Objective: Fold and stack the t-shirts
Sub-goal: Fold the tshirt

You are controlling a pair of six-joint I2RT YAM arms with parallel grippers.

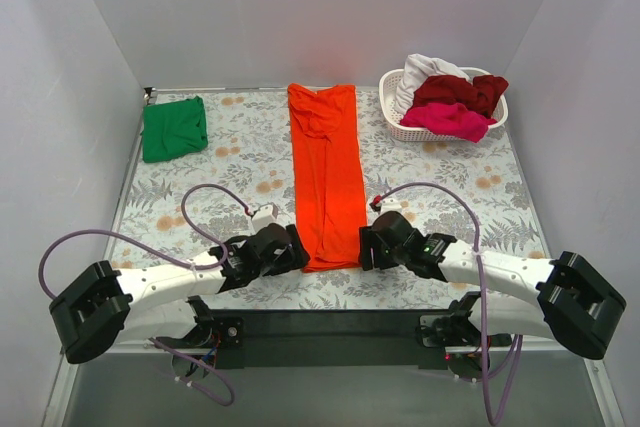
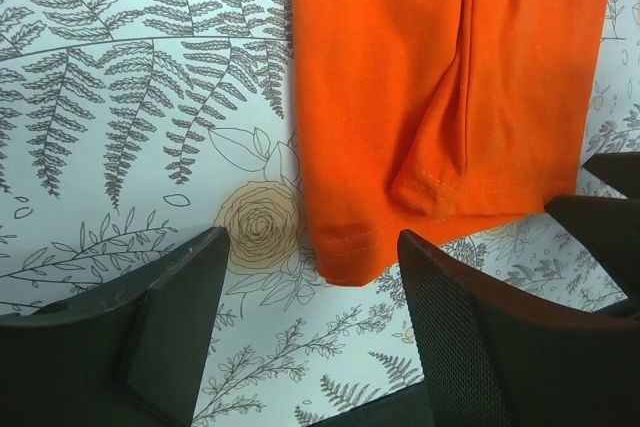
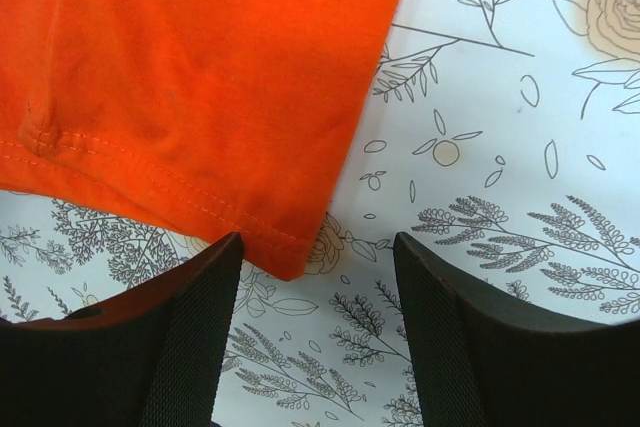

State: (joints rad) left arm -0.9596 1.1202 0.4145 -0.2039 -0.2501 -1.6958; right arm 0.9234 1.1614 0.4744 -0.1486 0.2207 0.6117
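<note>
— Orange-red t-shirt [image 1: 325, 177]: folded into a long narrow strip, flat down the middle of the table [image 1: 250, 147], stitched hem nearest the arms, cloth bunched at the far end.
— Grippers?
— Left gripper [image 2: 312, 247] at the hem's left corner, jaws spread, the corner between the fingers, nothing pinched. Right gripper [image 3: 318, 247] at the right corner, jaws spread likewise, the corner just beside one finger.
— Surface?
— Pale cloth printed with grey ferns and tan roses. Plain pale walls on three sides.
— Farther back?
— Green t-shirt [image 1: 174, 128], folded roughly square, at the far left corner. White lattice basket [image 1: 400, 130] at the far right, holding a white t-shirt [image 1: 425, 72], a dark red t-shirt [image 1: 460, 92] and a magenta t-shirt [image 1: 450, 119], all crumpled.
— Count?
— Five shirts: two on the table, three in the basket. One basket. Two arms.
</note>
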